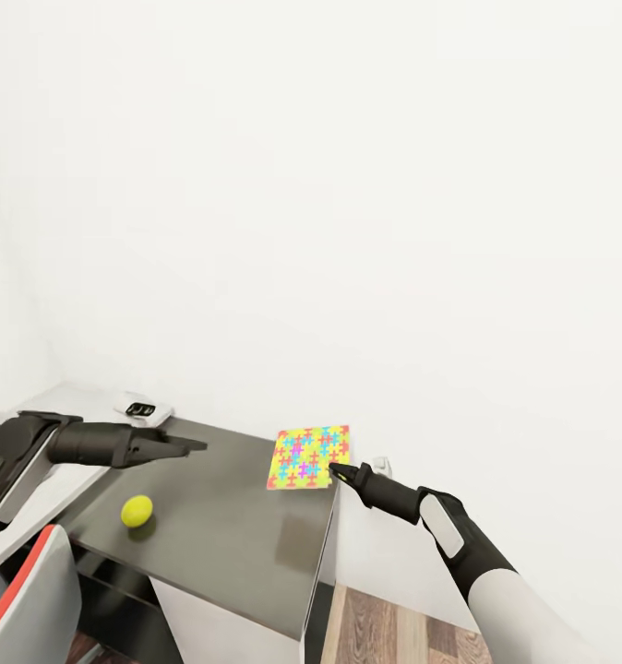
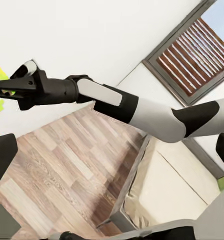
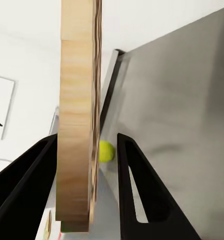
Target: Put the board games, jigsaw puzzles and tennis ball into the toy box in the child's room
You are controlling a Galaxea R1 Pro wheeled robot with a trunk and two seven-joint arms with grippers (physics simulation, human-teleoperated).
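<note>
Multicoloured jigsaw puzzle (image 1: 308, 456) level above table (image 1: 219, 535) corner, edge clamped in right hand (image 1: 334, 471); left hand (image 1: 198, 445) unclear.

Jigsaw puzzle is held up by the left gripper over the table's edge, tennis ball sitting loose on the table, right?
Wrong arm. In the head view the right gripper holds the jigsaw puzzle over the table edge; the left gripper carries nothing. The tennis ball does lie loose.
</note>
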